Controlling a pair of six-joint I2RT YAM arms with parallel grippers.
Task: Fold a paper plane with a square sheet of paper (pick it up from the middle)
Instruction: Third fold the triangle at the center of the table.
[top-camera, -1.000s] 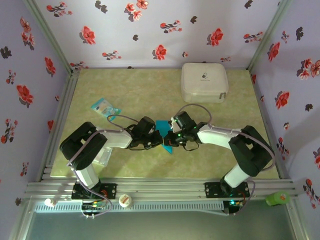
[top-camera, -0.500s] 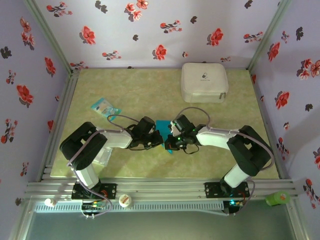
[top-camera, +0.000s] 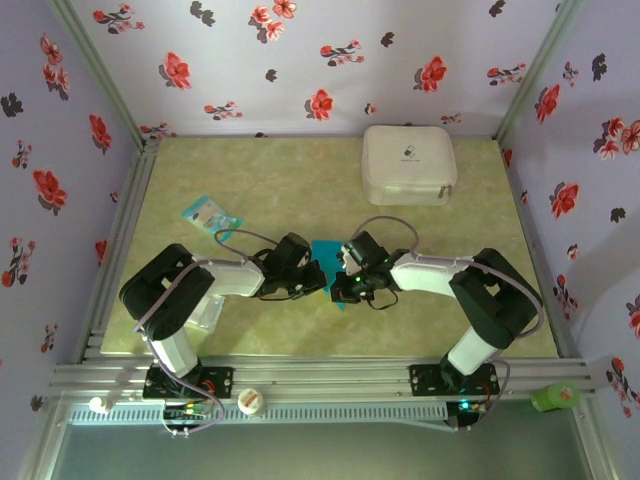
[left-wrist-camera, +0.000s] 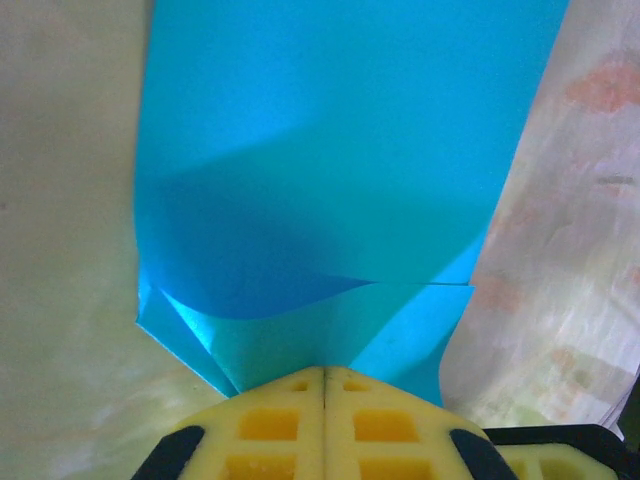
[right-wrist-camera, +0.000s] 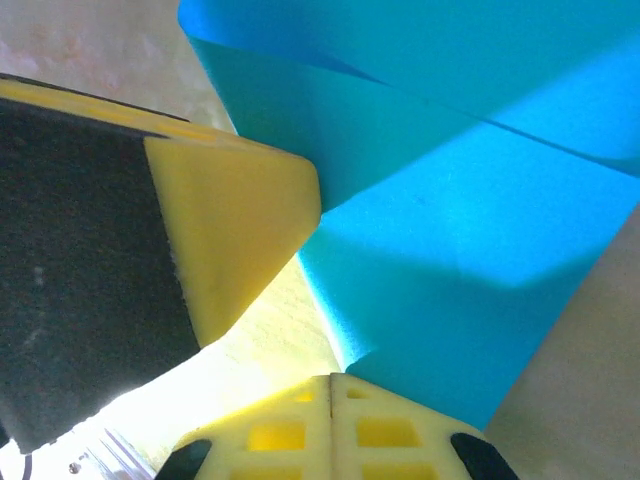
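The square sheet of paper (top-camera: 325, 252) is teal-blue, partly folded into layers, and lies mid-table between my two grippers. In the left wrist view the paper (left-wrist-camera: 340, 150) rises in front of my left gripper (left-wrist-camera: 325, 372). Its jaws are shut, with the creased flaps meeting at their seam. My left gripper (top-camera: 316, 277) is on the paper's left side. My right gripper (top-camera: 336, 290) is on the near right. In the right wrist view my right gripper (right-wrist-camera: 331, 380) is shut, its tip against the lower edge of the paper (right-wrist-camera: 460, 220). The left gripper's yellow finger (right-wrist-camera: 235, 215) touches the fold.
A white case (top-camera: 408, 163) stands at the back right. A pale-blue printed packet (top-camera: 210, 214) lies at the left. A clear plastic packet (top-camera: 205, 312) sits beside the left arm. On the front rail are a white cap (top-camera: 250, 401) and a green object (top-camera: 555, 397).
My right gripper has slid a little left and nearer, lower along the paper. The left gripper and the paper have stayed put.
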